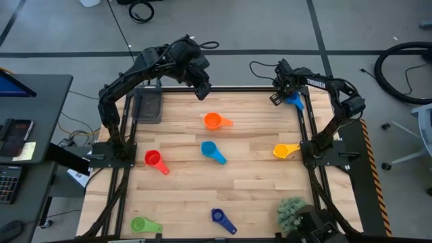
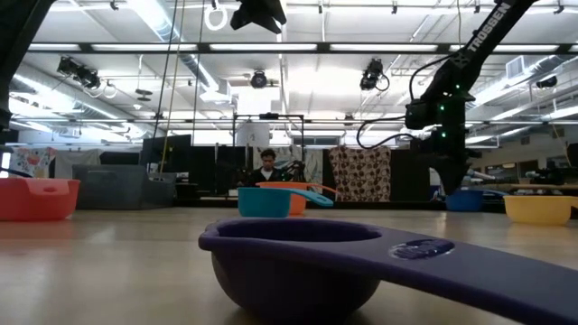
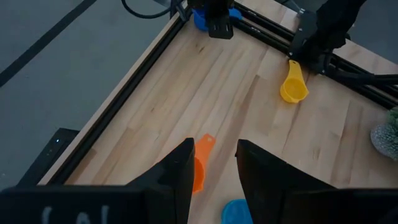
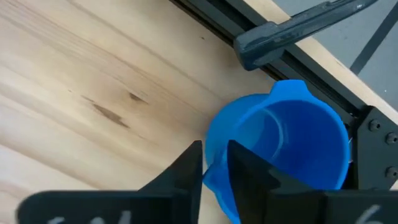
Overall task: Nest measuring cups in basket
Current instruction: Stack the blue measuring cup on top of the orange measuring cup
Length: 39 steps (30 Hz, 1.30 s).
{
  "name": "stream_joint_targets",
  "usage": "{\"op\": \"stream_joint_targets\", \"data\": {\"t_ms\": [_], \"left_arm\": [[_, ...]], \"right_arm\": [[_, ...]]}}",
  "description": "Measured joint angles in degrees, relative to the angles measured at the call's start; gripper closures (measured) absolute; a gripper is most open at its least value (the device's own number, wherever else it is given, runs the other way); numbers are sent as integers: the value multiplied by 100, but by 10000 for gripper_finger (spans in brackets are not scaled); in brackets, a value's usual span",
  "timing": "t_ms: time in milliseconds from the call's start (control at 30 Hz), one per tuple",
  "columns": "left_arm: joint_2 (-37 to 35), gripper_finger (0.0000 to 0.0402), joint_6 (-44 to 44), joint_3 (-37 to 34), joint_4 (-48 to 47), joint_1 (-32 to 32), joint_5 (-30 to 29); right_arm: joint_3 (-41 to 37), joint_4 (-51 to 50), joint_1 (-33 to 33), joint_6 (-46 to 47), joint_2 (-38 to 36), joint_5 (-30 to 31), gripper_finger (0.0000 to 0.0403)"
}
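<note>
My right hand (image 4: 214, 163) sits at the far right corner of the worktop (image 1: 250, 182), its fingers nearly together over the near rim of a light blue cup (image 4: 283, 146) that lies hard against the frame rail. Whether the rim is actually pinched I cannot tell, though the gap looks only as wide as the cup wall. To do this well, I judge I should squeeze firmly on the rim, lift straight up clear of the rail, then carry it across to the basket (image 1: 148, 106) at the far left corner. My left hand (image 3: 213, 163) hangs released above the orange cup (image 1: 213, 121), grasping nothing. The other cups lie spread over the worktop, none in the basket.
</note>
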Motion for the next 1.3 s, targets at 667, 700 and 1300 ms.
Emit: {"op": "stream_joint_targets", "data": {"t_ms": [667,700,1300], "left_arm": [[0,276,-1,0,0,-6,0],[0,276,0,1,0,-7,1],[-6,276,-2,0,-174,-17,-10]], "right_arm": [[272,-717,228,-448,-4,217,394],[333,-842,267,-449,-4,216,394],[1668,-2058,1907,-196,-4,-77,394]]}}
